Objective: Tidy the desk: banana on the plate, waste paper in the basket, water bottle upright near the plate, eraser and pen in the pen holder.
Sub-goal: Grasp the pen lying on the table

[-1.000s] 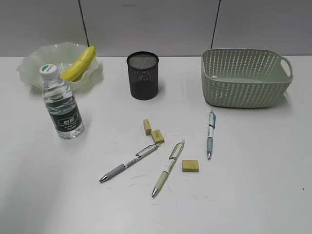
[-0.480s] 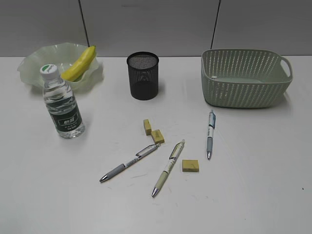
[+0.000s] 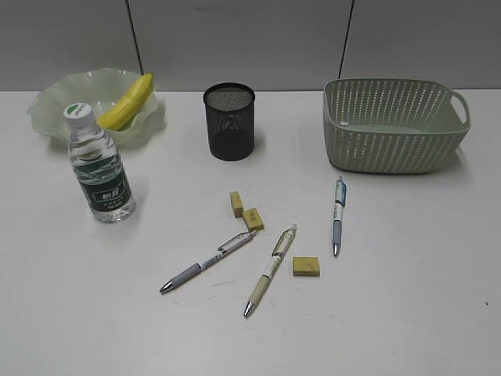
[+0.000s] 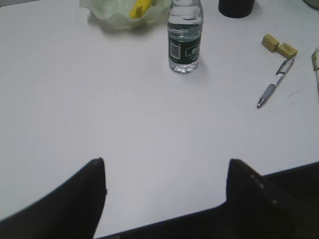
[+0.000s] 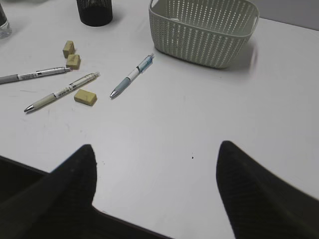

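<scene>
Room: bare desk (image 3: 423, 313) along the near edge, under both grippers.
Left gripper (image 4: 164, 172): jaws spread wide, holding nothing.
Right gripper (image 5: 157, 157): jaws spread wide, holding nothing.
Banana (image 3: 129, 102): in plate (image 3: 55, 102).
Water bottle (image 3: 98, 166): upright beside plate.
Pens, erasers: loose mid-desk, before pen holder (image 3: 229, 121).
Basket (image 3: 391, 125): far right.

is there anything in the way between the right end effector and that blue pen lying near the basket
Nothing visible does. In the right wrist view, bare desk lies between the open right end effector and the blue pen. The nearest eraser sits off to the side.
</scene>
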